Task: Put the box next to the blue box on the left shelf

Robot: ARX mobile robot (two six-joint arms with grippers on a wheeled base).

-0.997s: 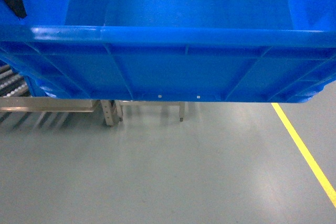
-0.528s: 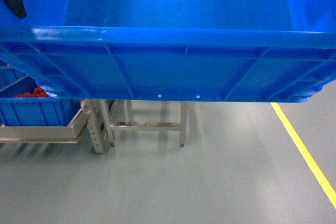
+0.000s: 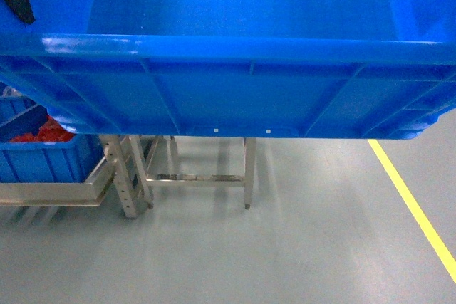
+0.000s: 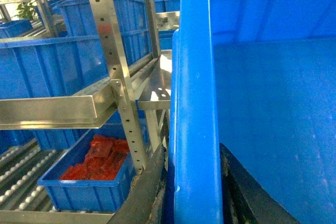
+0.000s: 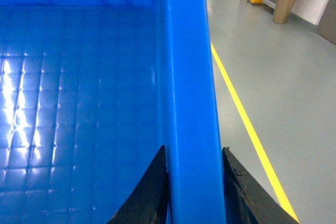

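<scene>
Now, change since a second ago: more of left shelf [image 3: 107, 176] in head view; smaller blue box [image 3: 43, 154] with red content now visible at lower left, where only rollers showed before.
Meaning for task: probably approach step, base turning or rolling toward the rack; goal spot beside that blue box coming closer, placing not yet begun.
Box [image 3: 228, 83]: carried high, filling upper half of head view, empty inside, bottom edge above grey floor [image 3: 285, 247], well apart from any shelf deck.
Left gripper [image 4: 191, 192]: black fingers [image 4: 149, 187] one on each side of the box's left rim, pinching the wall between them, opened only as wide as the rim.
Right gripper [image 5: 193, 182]: same hold on right rim, one finger inside, one outside, pressed against the plastic.
Shelf decks: roller rows [image 4: 21, 182] visible at lower level next to the red-filled box; larger blue crates [image 4: 94, 35] on upper levels.
Yellow line [image 3: 413, 204]: on floor to the right, away from the rack.
Risk: heavy-looking crate held only by two rims, so slipping possible if tilted.
</scene>
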